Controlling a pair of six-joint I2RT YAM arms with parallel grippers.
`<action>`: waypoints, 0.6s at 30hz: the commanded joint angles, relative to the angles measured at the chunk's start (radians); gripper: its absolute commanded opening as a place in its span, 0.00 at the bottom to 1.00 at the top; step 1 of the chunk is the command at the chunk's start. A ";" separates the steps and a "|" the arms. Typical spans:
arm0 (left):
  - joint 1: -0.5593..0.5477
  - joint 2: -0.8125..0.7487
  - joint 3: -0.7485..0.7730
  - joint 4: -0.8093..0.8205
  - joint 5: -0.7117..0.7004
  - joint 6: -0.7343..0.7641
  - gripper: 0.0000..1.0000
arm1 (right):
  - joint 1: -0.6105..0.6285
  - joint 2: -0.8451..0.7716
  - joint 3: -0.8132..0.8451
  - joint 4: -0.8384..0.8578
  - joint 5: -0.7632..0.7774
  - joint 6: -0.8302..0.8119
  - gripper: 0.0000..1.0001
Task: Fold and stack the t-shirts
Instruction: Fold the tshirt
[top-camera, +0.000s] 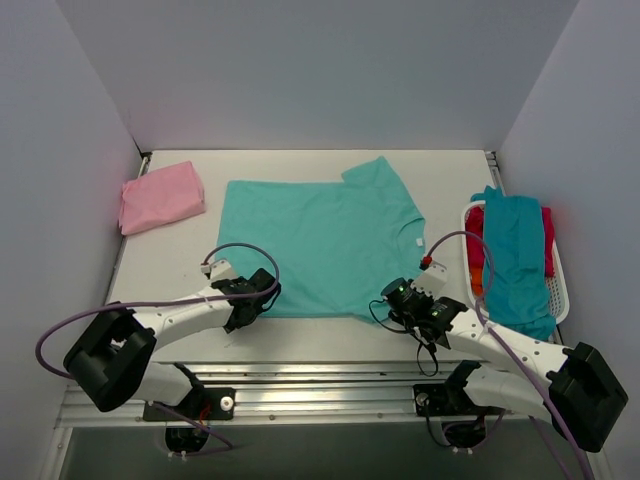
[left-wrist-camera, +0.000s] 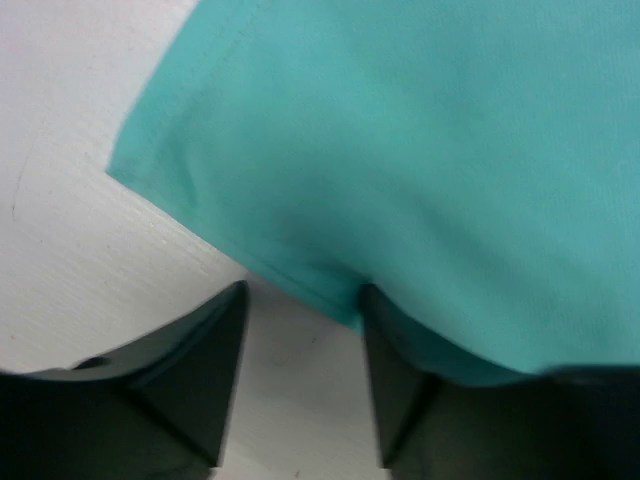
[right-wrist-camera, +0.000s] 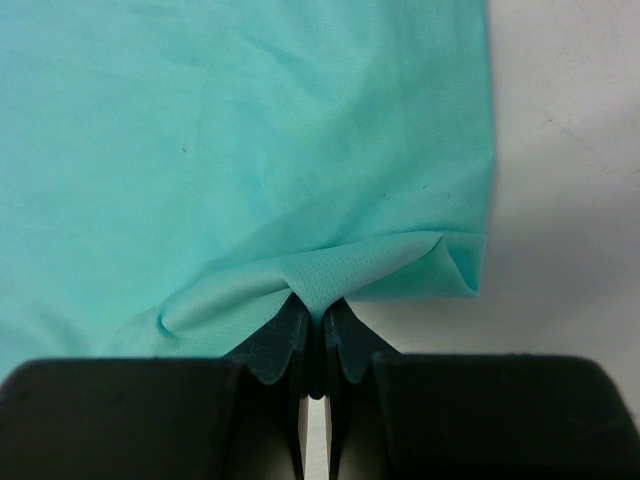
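Observation:
A mint-teal t-shirt (top-camera: 320, 245) lies spread flat mid-table, with its white neck label (top-camera: 405, 241) towards the right. My left gripper (top-camera: 262, 291) is at its near left corner. In the left wrist view the gripper (left-wrist-camera: 300, 295) is open; the shirt's hem (left-wrist-camera: 290, 275) lies at the fingertips, and the right finger is over the cloth. My right gripper (top-camera: 394, 297) is at the near right corner. In the right wrist view it (right-wrist-camera: 315, 305) is shut on a pinched fold of the shirt (right-wrist-camera: 300, 130), beside the corner (right-wrist-camera: 470, 270).
A folded light pink shirt (top-camera: 160, 196) lies at the back left. A white basket (top-camera: 560, 290) at the right edge holds a darker teal-blue shirt (top-camera: 518, 255) draped over red (top-camera: 547, 240) and orange ones. Grey walls enclose the table.

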 joint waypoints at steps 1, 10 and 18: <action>-0.009 0.025 0.009 0.002 -0.038 -0.019 0.52 | -0.008 -0.009 -0.005 -0.028 0.021 -0.003 0.00; -0.018 0.022 0.001 0.017 -0.072 -0.025 0.11 | -0.007 -0.009 -0.005 -0.043 0.038 0.011 0.00; -0.026 -0.005 0.001 0.071 -0.032 0.055 0.02 | -0.007 -0.030 0.002 -0.089 0.046 0.041 0.00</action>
